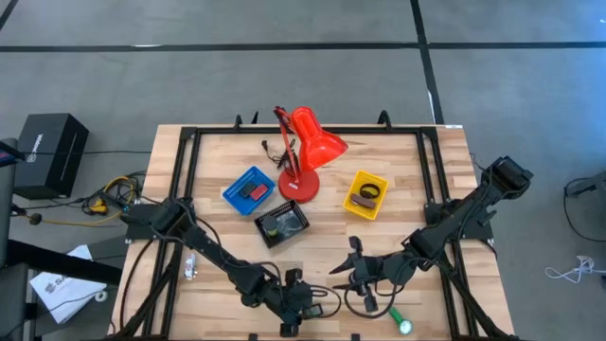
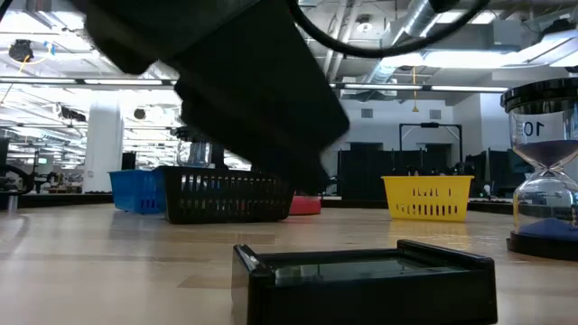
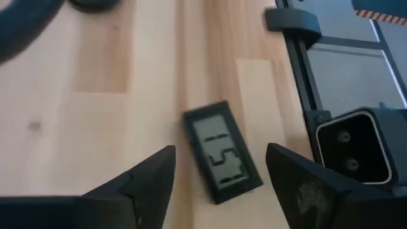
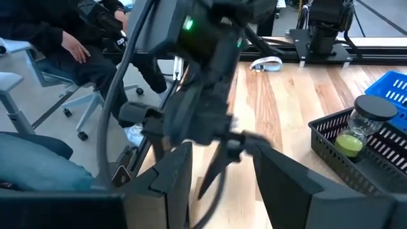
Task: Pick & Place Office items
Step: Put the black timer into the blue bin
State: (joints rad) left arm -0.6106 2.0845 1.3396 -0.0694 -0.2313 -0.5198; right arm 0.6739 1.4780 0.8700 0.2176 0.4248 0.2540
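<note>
A small black rectangle with a grey digit display point(image 3: 222, 152) lies flat on the wooden table near its near edge; the low view shows it close up point(image 2: 361, 275). My left gripper point(image 3: 219, 156) point(image 1: 292, 305) hovers over it, open, one finger on either side and clear of it. My right gripper point(image 4: 222, 172) point(image 1: 352, 268) is open a little to the right, facing the left arm and touching nothing. A green cylinder point(image 1: 399, 320) lies on its side near the near edge, right of both grippers.
The blue tray point(image 1: 249, 189), black tray point(image 1: 281, 224) and yellow tray point(image 1: 367, 194) stand mid-table around the red desk lamp point(image 1: 305, 152). A jar with green contents point(image 4: 356, 127) sits in the black tray. An hourglass point(image 2: 542, 171) stands near the low camera. A person point(image 4: 70, 38) sits beyond the table.
</note>
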